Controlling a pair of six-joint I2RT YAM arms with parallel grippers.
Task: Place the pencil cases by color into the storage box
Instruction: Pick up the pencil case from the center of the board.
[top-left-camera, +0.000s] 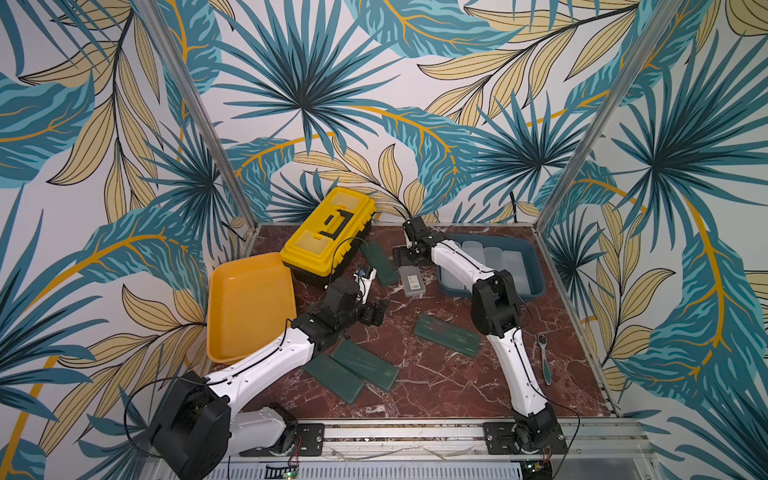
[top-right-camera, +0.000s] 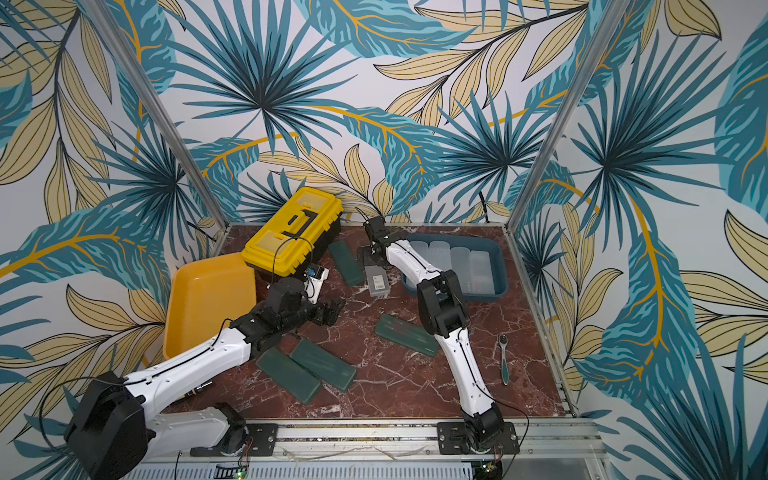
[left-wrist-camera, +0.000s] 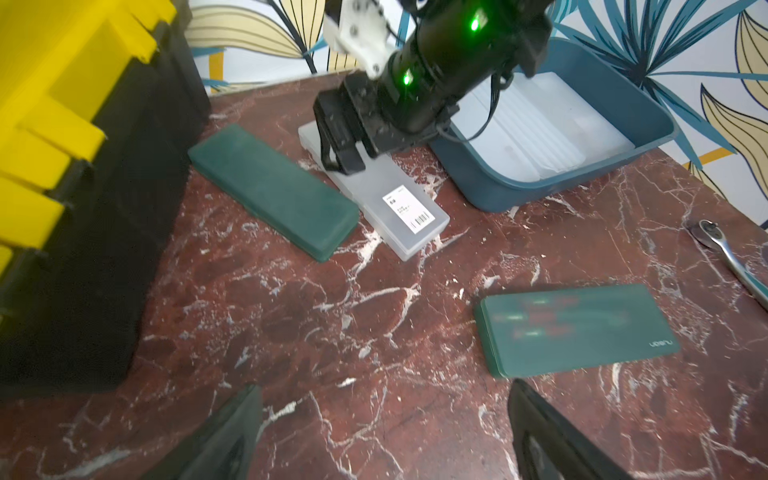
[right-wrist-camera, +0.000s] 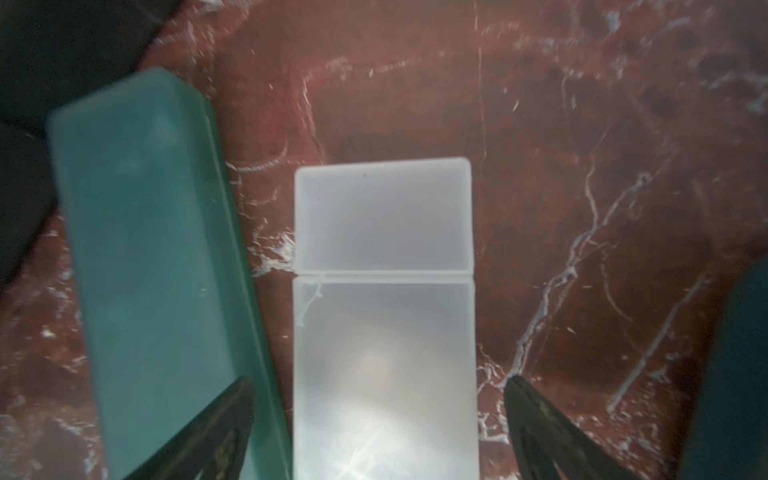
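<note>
Bin (left-wrist-camera: 490, 183) and green case (right-wrist-camera: 158, 270) set either side of frosted case (right-wrist-camera: 384, 332) near table (top-left-camera: 436, 374) far edge; frosted case straddled by right gripper (right-wrist-camera: 377, 386), jaws wide, not gripped.

Frosted translucent plastic: white case (right-wrist-camera: 384, 332); matt plastic: green case (right-wrist-camera: 158, 270); smooth marble-look: tabletop (right-wrist-camera: 582, 124).

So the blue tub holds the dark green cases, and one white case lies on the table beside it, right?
Not quite. The blue tub holds frosted white cases, not dark green ones; the left wrist view shows it. One white case does lie on the table beside it.
</note>
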